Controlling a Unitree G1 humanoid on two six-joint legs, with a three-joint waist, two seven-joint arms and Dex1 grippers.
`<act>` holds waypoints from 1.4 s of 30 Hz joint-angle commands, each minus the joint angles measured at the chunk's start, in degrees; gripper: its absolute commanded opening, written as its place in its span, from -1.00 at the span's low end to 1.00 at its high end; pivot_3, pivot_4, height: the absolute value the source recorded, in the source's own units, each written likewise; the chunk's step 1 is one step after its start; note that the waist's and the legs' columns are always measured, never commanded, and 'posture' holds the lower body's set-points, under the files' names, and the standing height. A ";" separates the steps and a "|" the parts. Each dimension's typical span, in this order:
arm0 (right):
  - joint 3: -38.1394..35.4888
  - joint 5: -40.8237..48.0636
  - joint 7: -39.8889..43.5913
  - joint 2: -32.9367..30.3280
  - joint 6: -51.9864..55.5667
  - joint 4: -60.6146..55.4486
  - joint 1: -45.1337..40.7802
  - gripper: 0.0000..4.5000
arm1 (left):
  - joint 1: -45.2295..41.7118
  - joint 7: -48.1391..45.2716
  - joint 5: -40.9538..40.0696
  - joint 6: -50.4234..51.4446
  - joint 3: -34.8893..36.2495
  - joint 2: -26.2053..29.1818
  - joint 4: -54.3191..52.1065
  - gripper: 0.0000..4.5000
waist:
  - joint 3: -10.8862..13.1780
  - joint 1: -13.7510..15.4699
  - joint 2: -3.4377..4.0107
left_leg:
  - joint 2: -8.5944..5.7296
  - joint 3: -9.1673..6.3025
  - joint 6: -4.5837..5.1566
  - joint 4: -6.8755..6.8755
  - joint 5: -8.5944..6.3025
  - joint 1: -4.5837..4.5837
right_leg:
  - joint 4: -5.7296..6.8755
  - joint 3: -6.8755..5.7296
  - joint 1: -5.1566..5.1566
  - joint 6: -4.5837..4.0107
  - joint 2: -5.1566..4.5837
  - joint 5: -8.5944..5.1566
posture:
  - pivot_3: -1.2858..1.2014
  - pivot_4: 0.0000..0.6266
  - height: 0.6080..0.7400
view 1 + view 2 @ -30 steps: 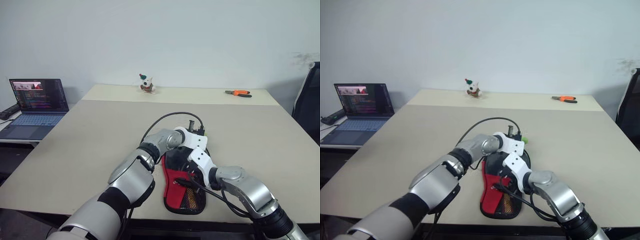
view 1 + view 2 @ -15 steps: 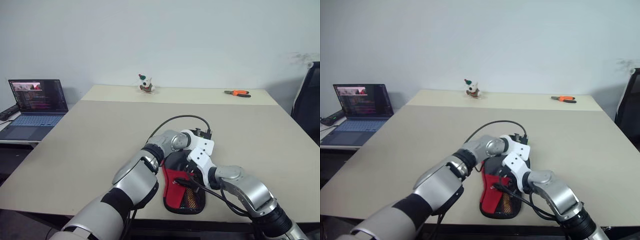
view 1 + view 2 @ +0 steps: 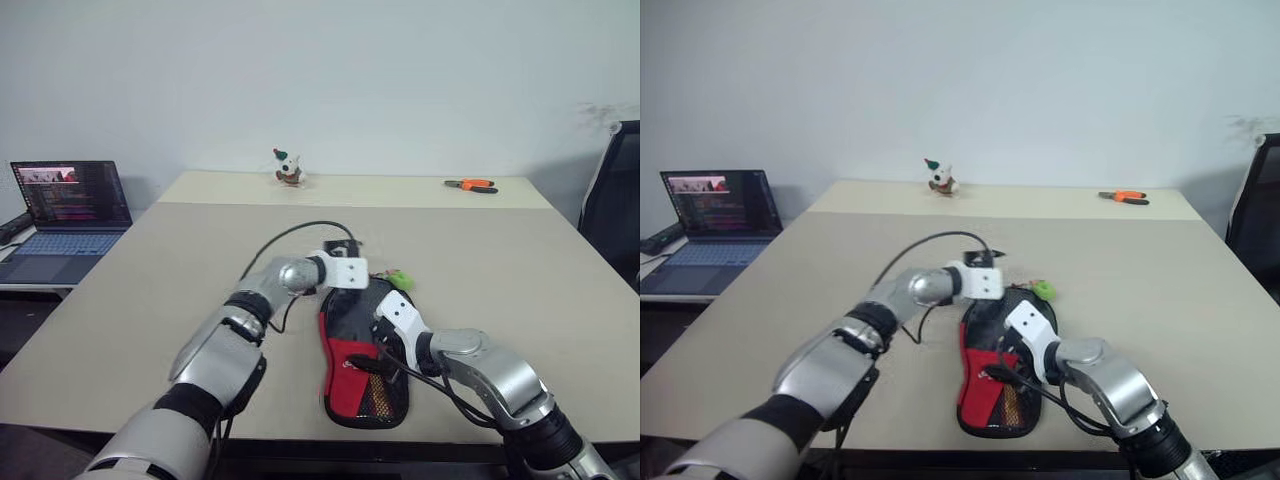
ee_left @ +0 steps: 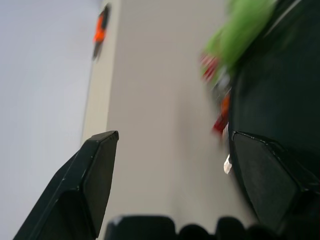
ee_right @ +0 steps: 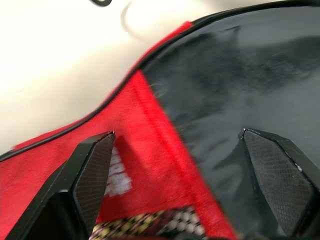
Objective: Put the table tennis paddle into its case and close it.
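Now the case (image 3: 362, 358) lies flat near the front edge of the worktop (image 3: 140, 300), red panel toward the robot, green pull tag (image 3: 398, 278) at its far end. Left hand (image 4: 170, 165) hovers beside that end, fingers apart, empty. Right hand (image 5: 177, 165) sits over the case, fingers spread wide, gripping nothing.

place: looks to me like an office or a small robotics lab room
walls: plain pale wall (image 3: 400, 80), bare, that's all I get behind the desk
furniture: big beige table (image 3: 200, 260), with a black office chair (image 3: 615, 190) at the right edge
gear: open laptop (image 3: 62, 215) on a side desk to my left, screen lit with what looks like code
bits lying around: orange-handled pliers (image 3: 472, 185) and a little toy figure (image 3: 288, 168) at the far side of the table
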 commanded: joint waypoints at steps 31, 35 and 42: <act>-6.00 -11.69 8.78 -1.81 -36.13 50.74 -25.24 1.00 | 25.11 -41.82 -27.00 28.68 7.32 2.91 -34.56 0.77 | 0.03 -1.18 0.05 | 0.10 0.14 0.01 0.01 0.00 0.07 | 0.11 0.15 -0.03 -0.06 0.02 0.04 | 0.03 -0.52 1.00; -5.93 -13.46 8.53 0.47 -38.64 55.38 -26.57 1.00 | 24.83 -41.91 -26.99 28.79 7.16 3.26 -34.51 0.77 | 0.04 -1.16 0.06 | 0.10 0.14 0.01 0.01 0.00 0.06 | 0.09 0.15 -0.03 -0.06 0.01 0.04 | 0.03 -0.52 1.00; -7.44 -14.76 6.71 2.24 -40.66 62.41 -29.17 0.28 | 25.08 -42.28 -27.00 29.47 6.90 3.40 -35.47 0.78 | 0.03 -1.19 0.07 | 0.10 0.14 0.00 0.01 0.00 0.07 | 0.12 0.16 -0.03 -0.06 0.01 0.04 | 0.03 -0.52 1.00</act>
